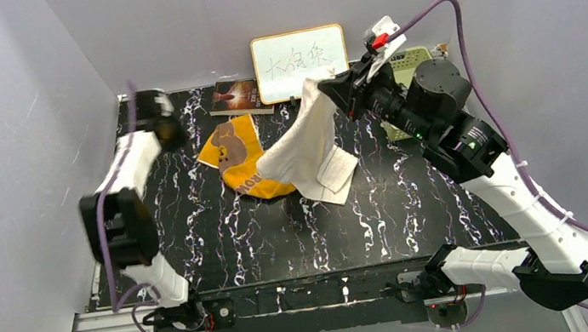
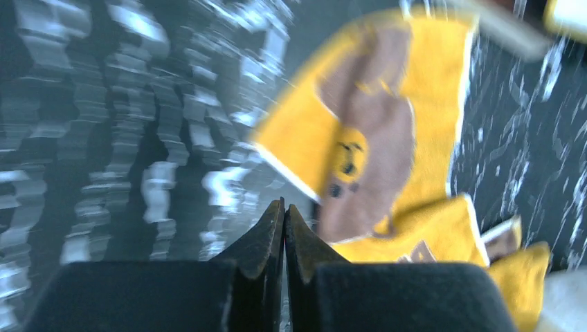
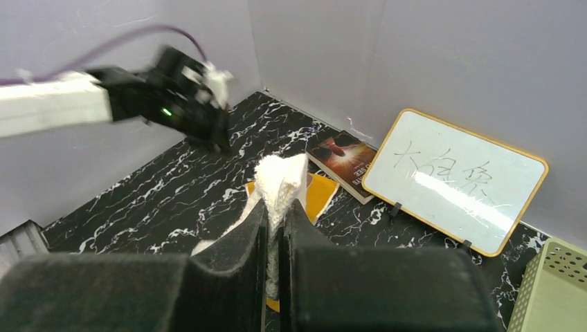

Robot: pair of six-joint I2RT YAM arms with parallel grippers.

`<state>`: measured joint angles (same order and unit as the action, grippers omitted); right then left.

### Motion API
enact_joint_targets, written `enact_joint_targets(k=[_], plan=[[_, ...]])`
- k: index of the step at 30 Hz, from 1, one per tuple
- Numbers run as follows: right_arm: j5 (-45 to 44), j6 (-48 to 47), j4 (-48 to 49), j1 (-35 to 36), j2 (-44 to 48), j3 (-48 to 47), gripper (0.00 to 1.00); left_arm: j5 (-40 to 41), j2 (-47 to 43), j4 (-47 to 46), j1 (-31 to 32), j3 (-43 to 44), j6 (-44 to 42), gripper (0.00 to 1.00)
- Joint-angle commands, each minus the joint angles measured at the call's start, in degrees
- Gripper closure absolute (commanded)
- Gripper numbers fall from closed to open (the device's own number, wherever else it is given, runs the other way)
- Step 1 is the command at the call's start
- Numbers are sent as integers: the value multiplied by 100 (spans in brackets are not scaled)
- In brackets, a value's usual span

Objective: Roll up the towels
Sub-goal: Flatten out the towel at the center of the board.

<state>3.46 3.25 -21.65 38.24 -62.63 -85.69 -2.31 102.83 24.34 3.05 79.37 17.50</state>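
Your right gripper [image 3: 277, 207] has its fingers pinched on a corner of the cream towel [image 3: 280, 176] and holds it up above the table [image 1: 414, 193]. The cloth hangs from the grip down to a crumpled end on the tabletop, where it overlaps the right edge of the orange towel [image 1: 237, 152]. In the right wrist view the fingers hide most of the cloth below the pinch.

Your left gripper [image 2: 284, 207] is closed, tips touching with nothing between them, over bare marbled surface just left of the orange towel. That wrist view is badly smeared, so you can't read the towel's brown print clearly, and the frame cuts off its lower right part. From above, the left gripper is only a dark blur near the back left of the table.

At the back wall a whiteboard [image 1: 300, 62] leans upright with a book [image 1: 237, 96] lying just to its left. A green perforated box [image 3: 554, 290] is partly hidden behind the right arm [image 1: 518, 197].
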Motion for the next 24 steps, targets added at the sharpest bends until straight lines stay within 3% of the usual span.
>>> enact_joint_targets(k=[1, 4, 6, 7, 8, 9, 11, 13, 14, 16, 24], plan=[[202, 20, 669, 3, -51, 64, 100, 621, -1506, 921, -955, 288, -364, 100], [343, 60, 775, 7, -178, 38, 100, 877, -2139, 1203, -1097, 118, -502, 100], [377, 55, 823, 3, -217, 43, 100, 221, -2393, 1132, -1126, -150, -460, 100], [356, 45, 824, 0, -229, 31, 100, -417, -2323, 1071, -1107, -292, -355, 90], [304, 31, 795, 4, -256, 4, 100, -971, -2161, 967, -959, -449, -221, 62], [228, 6, 759, 5, -289, -31, 78, -1138, -1985, 869, -634, -619, -114, 46], [55, -14, 690, -6, -287, -76, 43, -303, -1678, 664, 307, -809, -40, 29], [-44, -45, 613, -2, -218, -92, 33, 167, -1390, 318, 832, -966, 164, 17], [-78, -60, 577, -2, -170, -92, 32, 173, -1226, 184, 928, -993, 324, 15], [-160, -101, 459, -9, -81, -68, 31, 296, -844, -19, 1084, -936, 471, 2], [-448, -207, 117, -16, 182, 77, 30, 844, 416, -69, 1483, -466, 472, 6]])
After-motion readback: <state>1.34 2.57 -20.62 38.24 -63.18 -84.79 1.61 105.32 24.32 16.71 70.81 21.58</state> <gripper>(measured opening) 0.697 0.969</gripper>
